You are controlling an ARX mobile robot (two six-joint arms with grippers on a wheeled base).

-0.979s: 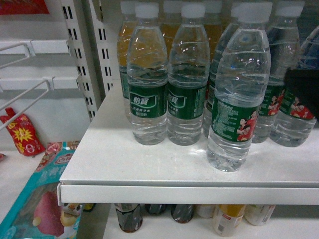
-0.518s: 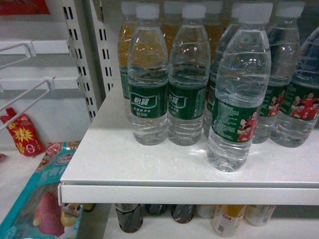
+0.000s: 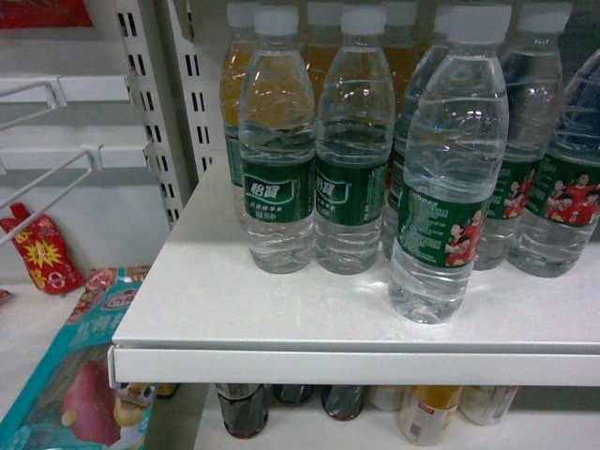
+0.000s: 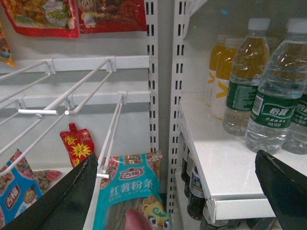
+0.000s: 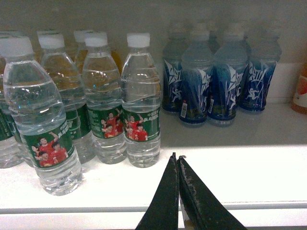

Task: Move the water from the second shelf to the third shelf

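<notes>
Water (image 3: 448, 169) stands alone nearest the shelf's (image 3: 281, 319) front edge, ahead of the other bottles. Only the right wrist view shows blue-label bottles (image 5: 218, 81) at the back and the right claw (image 5: 178, 160) pressed together. Only the left wrist view shows the left claw (image 4: 177, 177) wide apart, snack bags (image 4: 129, 189), hooks (image 4: 72, 103).

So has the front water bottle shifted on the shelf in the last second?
No. The front water bottle stands at the same spot relative to the shelf's front edge in the head view.
</notes>
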